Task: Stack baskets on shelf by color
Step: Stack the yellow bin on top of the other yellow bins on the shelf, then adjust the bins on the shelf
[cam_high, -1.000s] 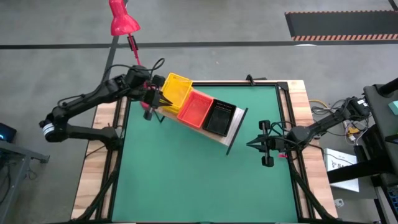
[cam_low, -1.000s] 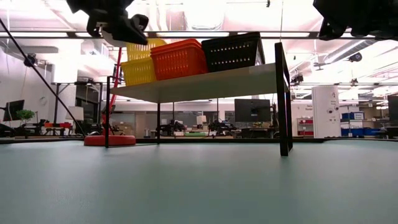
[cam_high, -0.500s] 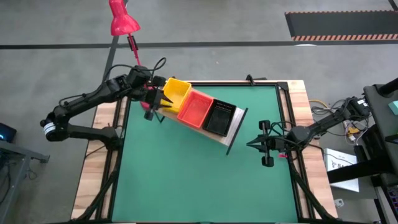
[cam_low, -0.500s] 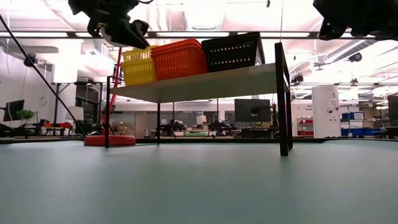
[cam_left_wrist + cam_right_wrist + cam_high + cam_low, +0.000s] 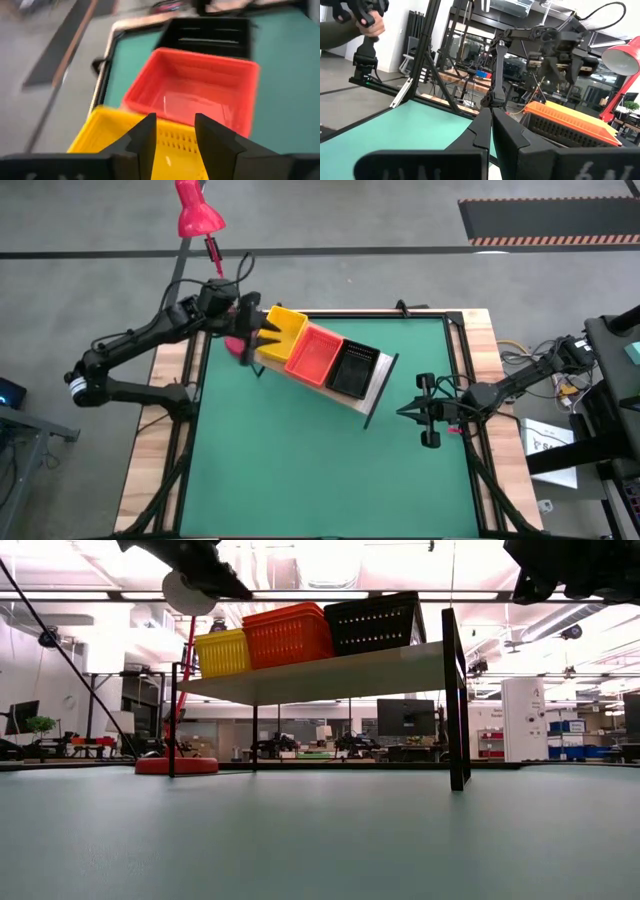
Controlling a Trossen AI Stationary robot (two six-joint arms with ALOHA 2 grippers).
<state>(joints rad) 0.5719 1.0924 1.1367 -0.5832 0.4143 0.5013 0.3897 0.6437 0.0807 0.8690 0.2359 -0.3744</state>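
Note:
Three stacks of baskets stand side by side on the shelf [image 5: 378, 386]: yellow [image 5: 287, 326], red-orange [image 5: 314, 356] and black [image 5: 353, 368]. In the low view the yellow stack [image 5: 224, 652] sits level on the plank [image 5: 330, 675]. My left gripper [image 5: 262, 332] hovers open above the yellow stack's left end. In the left wrist view its fingers [image 5: 175, 137] stand over the top yellow basket [image 5: 107, 142] without touching it. My right gripper [image 5: 403, 412] waits shut over the mat, to the right of the shelf.
A red desk lamp [image 5: 197, 210] stands on the table at its far left corner. The green mat [image 5: 300, 470] lies bare in front of the shelf. In the right wrist view a person's hand [image 5: 367, 20] holds a handle beyond the table.
My left gripper has opened and let go of the top yellow basket. The basket stood tilted above the yellow stack and now sits level on it. The gripper has risen and drawn back a little toward the table's far left.

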